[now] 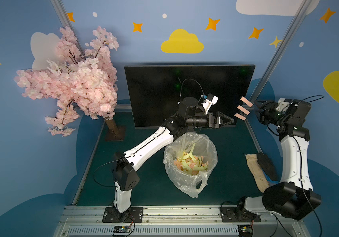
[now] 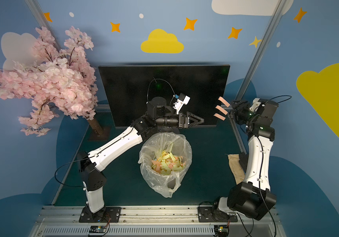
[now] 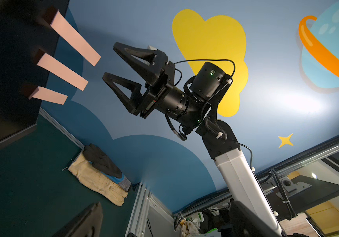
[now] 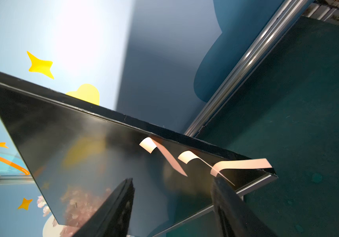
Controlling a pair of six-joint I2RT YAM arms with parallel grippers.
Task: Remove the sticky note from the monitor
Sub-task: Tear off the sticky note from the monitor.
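We see the monitor at the back edge of the table, three pink sticky notes on its right edge. Beside them the right gripper is parted; the left gripper is parted, empty. A bag-lined bin holds yellow and pink strips.

1. Monitor, centre of frame: plain black.
2. Sticky notes, at its right edge: three salmon-pink strips.
3. Bench: dark green.
4. Tree, upper left: pale pink blossom, brown trunk.
5. Wall: blue, patterned with yellow and white clouds, orange stars, white dots.
6. Bin liner: clear; paper strips inside are yellow and pink.
7. Lower right: cream glove; black glove with a blue cuff.
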